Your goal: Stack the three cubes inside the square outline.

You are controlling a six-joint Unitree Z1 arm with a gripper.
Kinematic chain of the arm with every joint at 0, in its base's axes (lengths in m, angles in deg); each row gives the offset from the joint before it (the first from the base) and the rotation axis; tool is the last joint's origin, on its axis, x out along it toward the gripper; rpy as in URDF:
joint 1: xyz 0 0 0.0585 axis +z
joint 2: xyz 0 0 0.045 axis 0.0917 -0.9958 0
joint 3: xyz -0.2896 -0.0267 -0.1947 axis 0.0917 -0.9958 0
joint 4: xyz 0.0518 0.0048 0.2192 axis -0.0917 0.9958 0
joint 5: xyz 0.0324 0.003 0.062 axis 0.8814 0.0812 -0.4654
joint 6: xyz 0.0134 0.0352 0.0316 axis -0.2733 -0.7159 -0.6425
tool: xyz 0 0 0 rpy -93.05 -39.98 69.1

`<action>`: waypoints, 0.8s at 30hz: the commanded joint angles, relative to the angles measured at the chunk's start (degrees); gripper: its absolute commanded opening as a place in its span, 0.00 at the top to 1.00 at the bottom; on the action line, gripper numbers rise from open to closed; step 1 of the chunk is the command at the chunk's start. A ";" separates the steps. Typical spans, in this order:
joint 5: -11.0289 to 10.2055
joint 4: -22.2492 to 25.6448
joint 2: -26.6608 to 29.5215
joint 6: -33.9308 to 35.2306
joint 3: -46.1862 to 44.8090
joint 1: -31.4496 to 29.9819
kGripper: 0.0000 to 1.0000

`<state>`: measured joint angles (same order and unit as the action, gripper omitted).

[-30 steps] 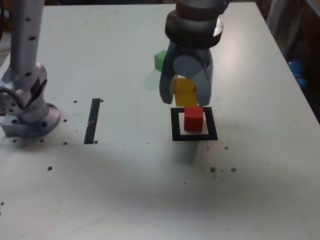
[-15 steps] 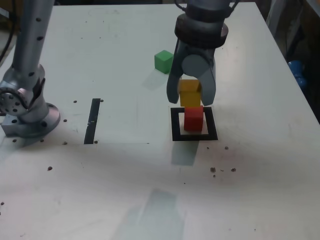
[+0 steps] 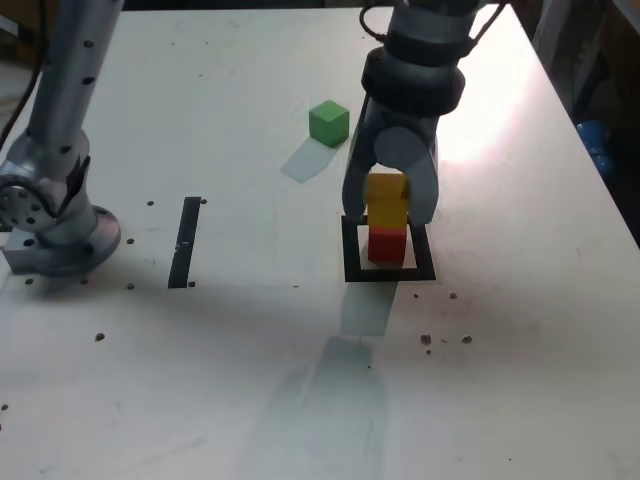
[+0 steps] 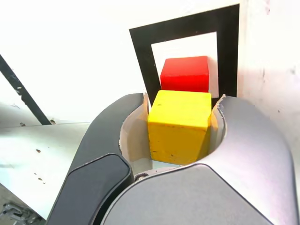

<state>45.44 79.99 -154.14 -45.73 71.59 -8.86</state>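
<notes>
Gripping the yellow cube [image 3: 387, 198], the claw [image 3: 390, 205] hangs over the square outline [image 3: 351, 262] with one grey finger [image 3: 357, 180] on each side of the block. From the wrist camera the yellow cube [image 4: 179, 126] sits snug between the two curved fingers [image 4: 115, 126], and both of its sides press against them.

Right under the claw sits the red cube [image 3: 387, 245]. It is inside the white middle of the black square. The yellow cube is just above it. It looks like it is resting on the red one, but I cannot tell for sure if they touch. In the wrist view the red cube [image 4: 185, 74] peeks out past the yellow one, with the black frame [image 4: 143, 61] all around it.

The green cube [image 3: 328, 122] is off by itself on the white table [image 3: 230, 380]. It is behind the claw and a bit toward the exterior view's left, well apart from the other two cubes. Nothing lies between it and the claw.

A thin black strip [image 3: 185, 241] lies flat on the table, far from the claw toward the exterior view's left. Past it, at the table's edge, stands the grey base of the arm [image 3: 50, 215]. Some small dark spots [image 3: 445, 340] dot the table near the square, on the side closest to the camera. The claw's soft shadow [image 3: 340, 370] falls on the table there too.
</notes>
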 commanded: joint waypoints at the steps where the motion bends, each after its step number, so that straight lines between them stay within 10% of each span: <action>1: 0.04 -0.14 -0.41 -0.20 0.33 0.23 0.67; 5: 0.06 -0.32 -0.80 -0.37 0.25 0.48 0.63; 12: 0.46 -1.29 -1.19 -1.06 -0.32 0.54 0.03; 24: 0.02 -0.79 0.77 -1.14 -1.13 0.96 0.00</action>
<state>45.74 78.97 -154.63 -46.76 70.90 -8.28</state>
